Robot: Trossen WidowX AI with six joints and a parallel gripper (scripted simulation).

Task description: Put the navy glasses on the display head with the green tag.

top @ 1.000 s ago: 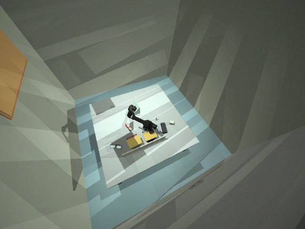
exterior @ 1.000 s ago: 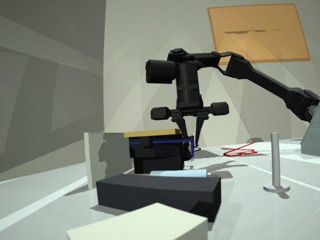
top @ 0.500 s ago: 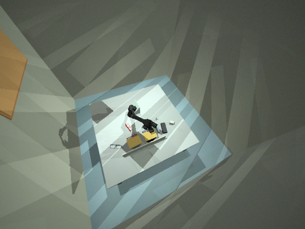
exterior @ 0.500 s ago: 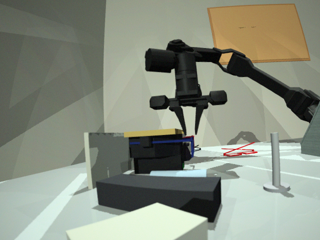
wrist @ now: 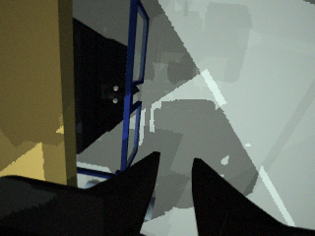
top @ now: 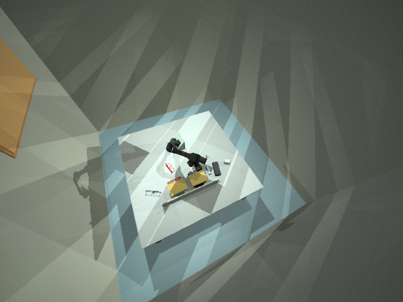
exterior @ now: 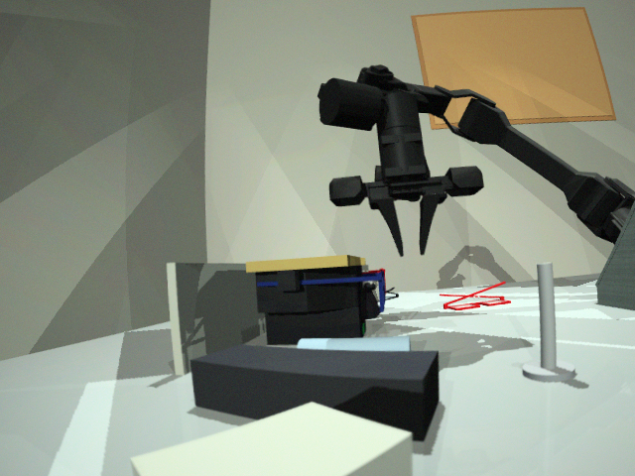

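My gripper (exterior: 412, 254) (wrist: 175, 160) is open and empty. Its fingertips stand above and in front of the navy glasses (exterior: 382, 294) (wrist: 127, 110), apart from them. The glasses are on the black head (exterior: 313, 299) (wrist: 98, 74) with the yellow top and the green tag (exterior: 364, 328). The bridge lies across the nose in the wrist view. The near temple runs along the head's side, passes the ear and shows again behind it, nearly level. The far temple's end is hidden. The other head (top: 177, 187) stands beside it, with red glasses (top: 175, 179) at its front.
A panel (exterior: 174, 317) stands behind the heads. A dark box (top: 216, 168) (exterior: 308, 366), light-blue cylinder (exterior: 353, 343), cream block (top: 227, 161) (exterior: 287, 435) and grey post (exterior: 547, 317) stand nearby. Other red glasses (top: 169, 167) and black-framed glasses (top: 152, 193) lie on the table.
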